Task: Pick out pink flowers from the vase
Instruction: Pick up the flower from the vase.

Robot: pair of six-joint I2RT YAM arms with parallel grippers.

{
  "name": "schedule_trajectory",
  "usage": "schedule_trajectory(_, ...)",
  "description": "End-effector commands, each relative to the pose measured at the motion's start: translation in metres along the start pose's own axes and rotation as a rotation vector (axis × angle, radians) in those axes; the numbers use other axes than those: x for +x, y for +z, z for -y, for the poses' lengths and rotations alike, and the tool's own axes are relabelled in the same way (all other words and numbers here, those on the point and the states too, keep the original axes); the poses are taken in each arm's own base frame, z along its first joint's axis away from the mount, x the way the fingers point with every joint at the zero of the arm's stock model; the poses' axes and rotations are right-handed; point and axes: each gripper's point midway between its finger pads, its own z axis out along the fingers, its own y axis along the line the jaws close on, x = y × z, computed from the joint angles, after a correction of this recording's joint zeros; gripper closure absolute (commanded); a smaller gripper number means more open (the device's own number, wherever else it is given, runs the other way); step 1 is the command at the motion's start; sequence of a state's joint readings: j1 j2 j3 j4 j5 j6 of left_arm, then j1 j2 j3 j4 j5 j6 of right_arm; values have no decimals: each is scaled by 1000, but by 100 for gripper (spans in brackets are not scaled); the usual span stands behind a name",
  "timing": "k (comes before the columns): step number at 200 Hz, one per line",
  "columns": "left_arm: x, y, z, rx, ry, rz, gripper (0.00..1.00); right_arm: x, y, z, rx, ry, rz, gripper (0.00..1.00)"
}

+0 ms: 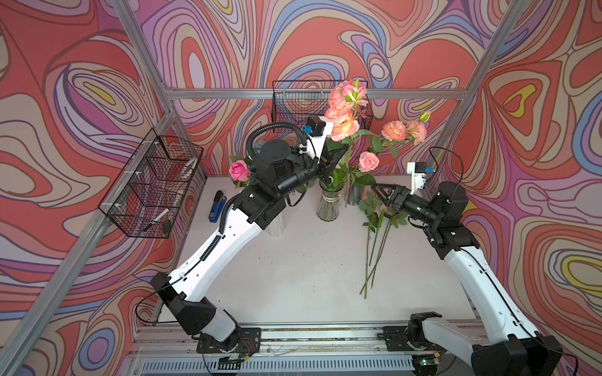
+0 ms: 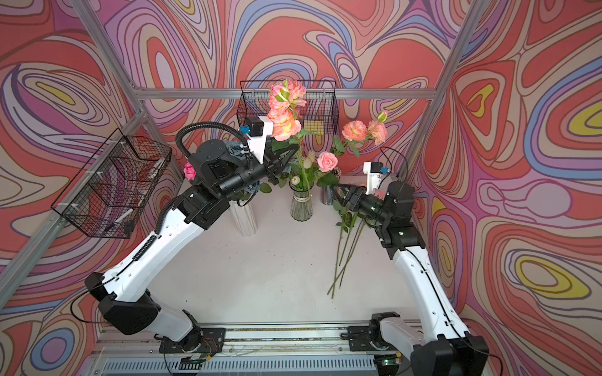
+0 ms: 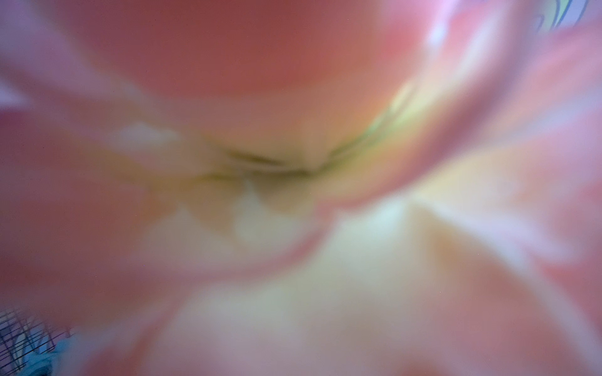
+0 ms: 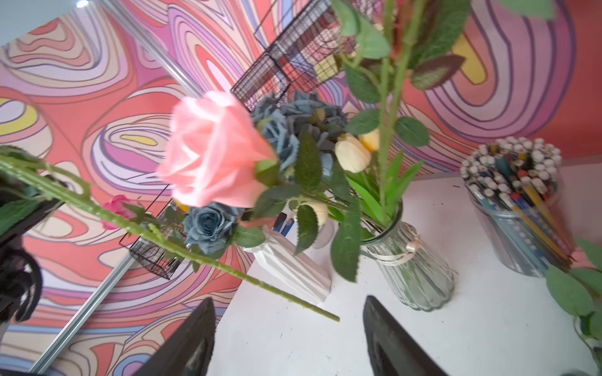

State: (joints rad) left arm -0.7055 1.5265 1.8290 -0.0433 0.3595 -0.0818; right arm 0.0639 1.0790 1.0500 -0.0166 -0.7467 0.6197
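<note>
**Cut end of the stem pointing into the right claw's mouth**

The peach-pink flower [image 1: 346,127] is riding high above the table [image 1: 309,276]. Its ruffled heads are crowding the left wrist's lens, which is showing only blurred petals. Its stem [image 4: 260,282] is slanting down and away from the heads. The cut end [image 4: 335,317] is hanging free in the air, outside the glass vase [image 4: 410,273] and beside it. The coming move is turning on this long axis, which is running from one claw toward the other with the cut end leading.

The left gripper [image 1: 338,156] is holding just below the heads with its jaws pressed together. The contact is showing only at the edge of the right wrist view, so the pinch on the stem is a judgement. The right gripper [image 4: 288,302] is standing spread, with its fingers [image 4: 192,338] wide apart and nothing between the pads. In that view the cut end is lying in the gap near the fingertips, though how far it is sitting from them in depth cannot be told.

The right arm is plainly the nearer one to the free end, so a handover looks likely. It would be a matter of closing across the stem, not along it. The picked flowers [image 1: 374,247] are lying on the table beside that arm, stems toward the rail. A pink rose [image 4: 211,149] is leaning over the stem, and its leaves could be getting caught in the closing jaws.
</note>
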Motion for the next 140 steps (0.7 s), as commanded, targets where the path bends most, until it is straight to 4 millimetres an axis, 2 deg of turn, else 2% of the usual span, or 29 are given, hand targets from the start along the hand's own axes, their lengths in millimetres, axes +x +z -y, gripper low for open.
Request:
schedule_trajectory(1,-18,-15,24,119,-33,6,100,-15,-10,-44,-156,-64,17,27)
schedule_trajectory(45,-9,-21,54,315,-96,-37,100,-18,-21,-78,-298,-86,11,27)
schedule_trajectory(85,-5,-30,70,413,-118,-38,100,-18,-29,-102,-408,-83,-26,35)
schedule_trajectory(140,3,-32,87,551,-175,-64,100,1,-34,-137,-559,-88,-152,39)
